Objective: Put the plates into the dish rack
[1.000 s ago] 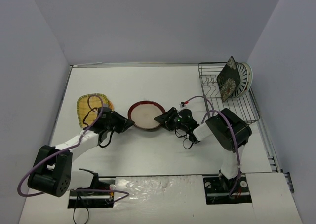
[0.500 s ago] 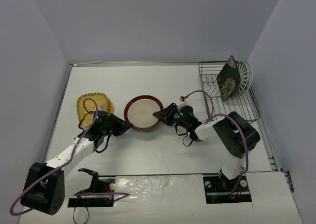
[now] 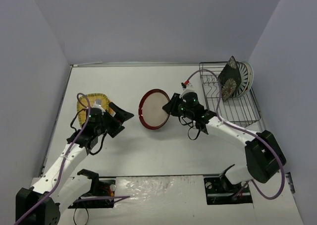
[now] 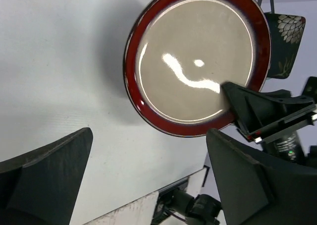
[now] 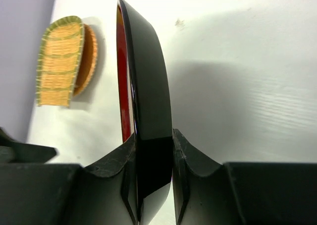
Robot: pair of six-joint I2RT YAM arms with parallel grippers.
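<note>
While pinched between right fingers (image 5: pixel 190 160), red-rimmed plate (image 5: pixel 148 101) tilted — left fingers (image 4: pixel 247 180) clear

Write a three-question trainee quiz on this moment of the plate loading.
1. True or false: the left gripper is shut on the red-rimmed plate.
2. The black floral plate is: A lying flat, B standing in the dish rack, C in the left gripper.
3. Fill in: the yellow woven plate lies on an ___ plate.
Key: 1 false, the right gripper holds it; 2 B; 3 orange-brown.
</note>
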